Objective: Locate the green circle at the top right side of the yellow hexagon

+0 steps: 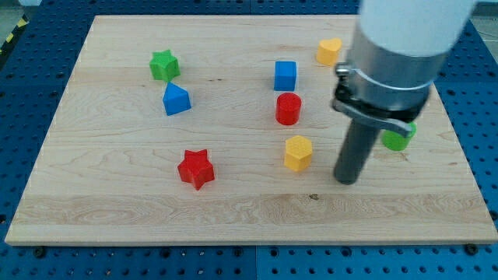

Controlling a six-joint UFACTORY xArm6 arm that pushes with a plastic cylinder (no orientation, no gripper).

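Observation:
The green circle [398,138] sits at the view's right, partly hidden behind the arm's collar. The yellow hexagon [298,152] lies near the board's middle, left of the rod. My tip [346,181] rests on the board between them, about a block's width right of the yellow hexagon and down-left of the green circle, touching neither.
A red cylinder [288,109] and a blue cube [285,75] stand above the hexagon. A yellow heart-like block [329,51] is at the top. A red star [195,169], a blue triangular block [176,99] and a green star [164,65] lie to the left. The wooden board [117,202] has edges all around.

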